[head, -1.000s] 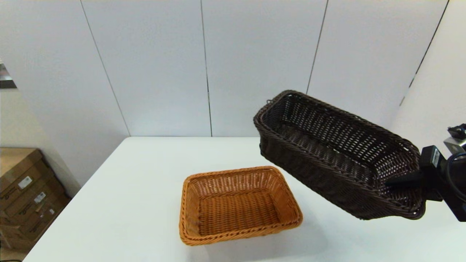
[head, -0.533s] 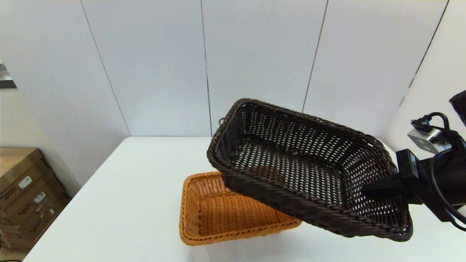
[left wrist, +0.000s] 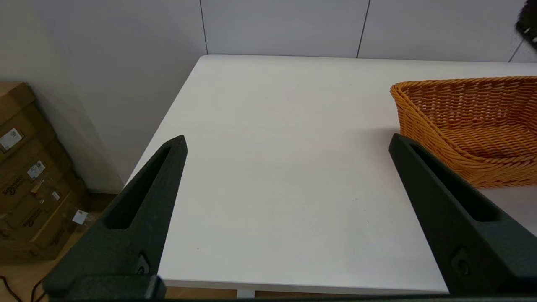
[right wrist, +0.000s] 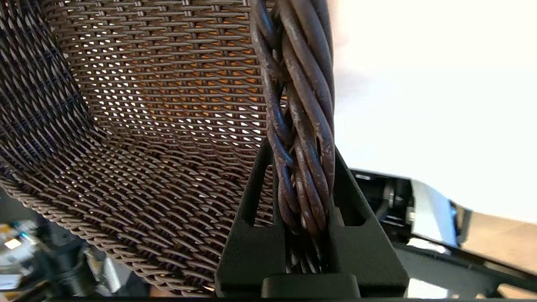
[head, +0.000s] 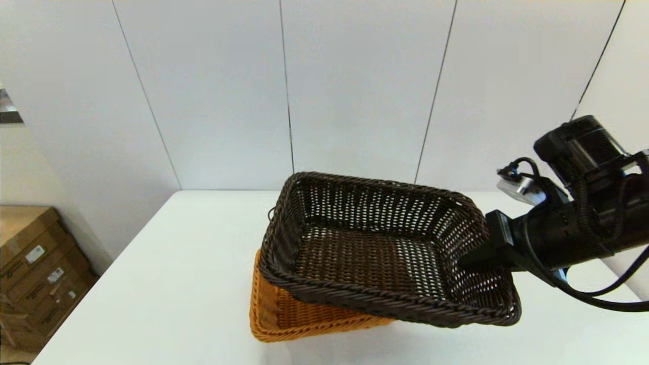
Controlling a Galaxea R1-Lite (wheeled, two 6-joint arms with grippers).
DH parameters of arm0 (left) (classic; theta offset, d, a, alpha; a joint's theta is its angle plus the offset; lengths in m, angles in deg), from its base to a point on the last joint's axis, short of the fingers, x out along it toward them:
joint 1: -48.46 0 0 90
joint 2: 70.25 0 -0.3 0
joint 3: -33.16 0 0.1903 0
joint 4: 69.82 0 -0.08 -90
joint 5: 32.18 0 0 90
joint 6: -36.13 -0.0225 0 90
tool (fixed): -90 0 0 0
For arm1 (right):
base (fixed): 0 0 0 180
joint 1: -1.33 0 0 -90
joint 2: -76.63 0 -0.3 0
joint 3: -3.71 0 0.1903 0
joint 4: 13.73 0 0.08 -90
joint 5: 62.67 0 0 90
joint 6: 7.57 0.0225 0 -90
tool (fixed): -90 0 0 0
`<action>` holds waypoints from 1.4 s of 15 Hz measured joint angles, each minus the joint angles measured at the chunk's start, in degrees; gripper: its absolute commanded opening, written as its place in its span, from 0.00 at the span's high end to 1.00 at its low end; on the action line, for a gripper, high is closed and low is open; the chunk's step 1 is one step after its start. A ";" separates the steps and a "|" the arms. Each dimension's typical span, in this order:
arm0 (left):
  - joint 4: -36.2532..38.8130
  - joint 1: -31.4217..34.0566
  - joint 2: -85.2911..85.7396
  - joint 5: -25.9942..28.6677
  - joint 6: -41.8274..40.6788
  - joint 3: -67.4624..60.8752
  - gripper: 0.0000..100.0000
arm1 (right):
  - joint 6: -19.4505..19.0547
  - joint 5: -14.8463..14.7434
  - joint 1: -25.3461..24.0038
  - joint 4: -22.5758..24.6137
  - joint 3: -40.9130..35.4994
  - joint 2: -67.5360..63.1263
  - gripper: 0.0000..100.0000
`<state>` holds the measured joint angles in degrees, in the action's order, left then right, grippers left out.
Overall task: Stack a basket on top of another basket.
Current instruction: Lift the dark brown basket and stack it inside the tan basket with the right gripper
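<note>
dark brown basket point(head: 385, 253) fills the centre right of your head frame, held tilted above the table point(head: 167, 284) and overlapping the orange-tan basket point(head: 284, 317). whether the two baskets touch, you cannot tell from here. most of the orange-tan basket is hidden under the dark one; you see only its left wall and near rim at lower centre. in the left wrist frame it point(left wrist: 470, 121) sits at the right edge, cut off by the border, resting on the white table point(left wrist: 272, 147). in the right wrist frame the dark basket point(right wrist: 138, 126) covers the left half, and orange shows through the gaps in its weave.

your right gripper point(head: 474, 258) comes in from the right edge of the head frame and is clamped on the dark basket's right-hand end. the wrist frame shows it point(right wrist: 303, 157) plainly: the braided rim point(right wrist: 302, 105) is pinched between the two black fingers point(right wrist: 251, 197). in the head frame one finger is hidden behind the basket wall.

your left gripper point(left wrist: 287, 140) is not in the head frame; its wrist frame shows its fingers point(left wrist: 142, 197) spread wide, holding nothing, short of the table's near edge. cardboard boxes point(head: 35, 263) sit at the lower left, partly cut off.

a small ring point(head: 270, 214) at the dark basket's far left end is barely discernible.
</note>
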<state>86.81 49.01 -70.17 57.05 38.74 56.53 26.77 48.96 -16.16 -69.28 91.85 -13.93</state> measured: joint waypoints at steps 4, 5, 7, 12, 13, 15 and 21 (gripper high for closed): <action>0.00 0.00 0.00 0.00 0.02 0.00 0.00 | -2.43 0.01 -1.77 0.44 3.91 -6.49 1.00; 0.00 0.00 0.00 0.02 0.04 0.00 0.00 | -3.63 0.04 -2.21 0.49 4.96 -7.70 1.00; 0.00 0.02 0.00 0.02 0.09 0.00 0.00 | -6.36 0.11 -2.68 -0.01 6.79 -9.70 1.00; 0.00 0.02 0.00 0.02 0.09 0.00 0.00 | -9.42 0.09 -4.00 -0.26 10.70 -14.12 1.00; 0.00 0.00 0.00 0.02 0.09 0.00 0.00 | -9.29 0.11 -4.52 -0.28 11.82 -15.25 1.00; 0.00 0.00 0.00 -0.02 0.09 0.00 0.00 | -9.20 0.15 -5.24 -1.50 14.53 -17.24 1.00; 0.00 0.00 0.00 0.02 0.11 0.00 0.00 | -9.75 0.22 -7.50 -3.15 19.85 -22.11 1.00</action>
<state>86.81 49.01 -70.17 57.08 38.85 56.53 17.01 49.18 -23.66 -72.43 111.70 -36.05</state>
